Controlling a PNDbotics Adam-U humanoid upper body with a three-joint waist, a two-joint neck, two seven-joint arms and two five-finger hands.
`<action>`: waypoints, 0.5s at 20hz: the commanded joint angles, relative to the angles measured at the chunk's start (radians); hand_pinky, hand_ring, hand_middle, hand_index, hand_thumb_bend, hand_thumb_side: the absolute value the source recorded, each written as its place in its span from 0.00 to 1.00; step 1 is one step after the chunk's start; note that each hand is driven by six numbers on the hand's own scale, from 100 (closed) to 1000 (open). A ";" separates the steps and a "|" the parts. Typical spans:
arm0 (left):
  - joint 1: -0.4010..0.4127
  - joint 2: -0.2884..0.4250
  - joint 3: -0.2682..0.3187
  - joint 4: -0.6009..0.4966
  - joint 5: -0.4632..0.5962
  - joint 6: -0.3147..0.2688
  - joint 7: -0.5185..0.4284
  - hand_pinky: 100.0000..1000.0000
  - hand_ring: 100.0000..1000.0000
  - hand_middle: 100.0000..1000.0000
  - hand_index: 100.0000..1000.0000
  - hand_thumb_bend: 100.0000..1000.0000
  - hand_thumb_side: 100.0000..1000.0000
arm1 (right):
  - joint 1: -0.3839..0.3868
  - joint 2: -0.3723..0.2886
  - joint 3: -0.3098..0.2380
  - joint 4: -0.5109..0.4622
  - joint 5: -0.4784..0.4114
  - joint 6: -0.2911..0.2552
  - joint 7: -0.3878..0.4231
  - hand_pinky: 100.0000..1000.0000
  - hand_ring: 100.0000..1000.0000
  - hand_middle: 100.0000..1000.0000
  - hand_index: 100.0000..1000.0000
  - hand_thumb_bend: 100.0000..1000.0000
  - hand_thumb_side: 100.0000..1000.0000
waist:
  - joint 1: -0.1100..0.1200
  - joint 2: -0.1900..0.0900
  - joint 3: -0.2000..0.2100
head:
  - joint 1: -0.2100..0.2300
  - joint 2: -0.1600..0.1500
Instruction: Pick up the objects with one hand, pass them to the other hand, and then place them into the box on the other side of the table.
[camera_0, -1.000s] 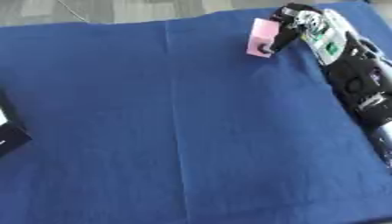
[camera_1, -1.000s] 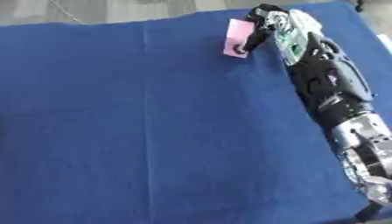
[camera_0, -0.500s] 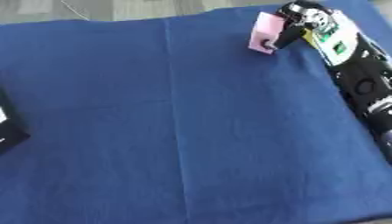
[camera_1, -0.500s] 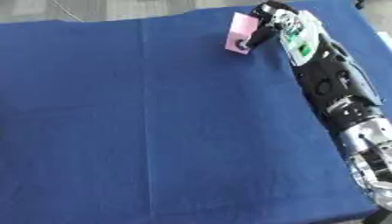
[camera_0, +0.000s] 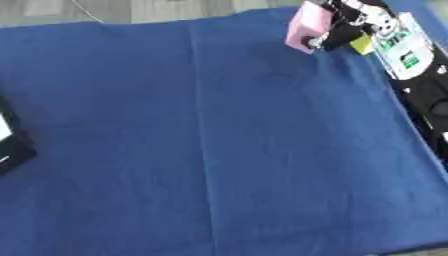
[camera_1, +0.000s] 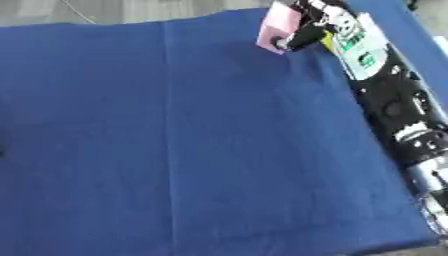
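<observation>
Moved: right hand (camera_1: 317, 20) with pink block (camera_1: 280, 24) now higher than a second ago
Hand state: fingers curled round block; held above blue cloth (camera_1: 210, 140)
Progress: pickup done; handover and boxing left; left hand unseen
Materials: block flat-faced, matte; cloth creased; dark box (camera_0: 10, 145) at left edge

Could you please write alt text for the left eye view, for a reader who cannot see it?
The right robot hand holds a pink block at the far right of a table covered in blue cloth. A black box shows at the left edge, and something yellow sits beside the hand.
</observation>
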 joint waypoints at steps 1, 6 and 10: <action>-0.018 0.042 0.006 -0.020 0.009 -0.012 0.001 0.71 0.61 0.59 0.74 0.46 0.39 | 0.008 -0.033 0.015 -0.096 -0.071 0.001 -0.026 0.81 0.72 0.55 0.59 0.03 0.00 | 0.008 -0.050 -0.001 | 0.005 0.003; -0.028 0.046 0.000 -0.028 0.020 -0.032 -0.002 0.71 0.60 0.59 0.74 0.46 0.39 | 0.065 -0.011 0.043 -0.214 -0.158 0.011 -0.072 0.80 0.72 0.55 0.59 0.02 0.00 | 0.010 -0.056 -0.003 | 0.014 0.006; -0.035 0.050 -0.009 -0.045 0.040 -0.069 -0.021 0.71 0.60 0.59 0.75 0.45 0.40 | 0.099 0.015 0.060 -0.288 -0.210 0.022 -0.102 0.80 0.71 0.55 0.59 0.01 0.00 | 0.011 -0.061 -0.003 | 0.018 0.007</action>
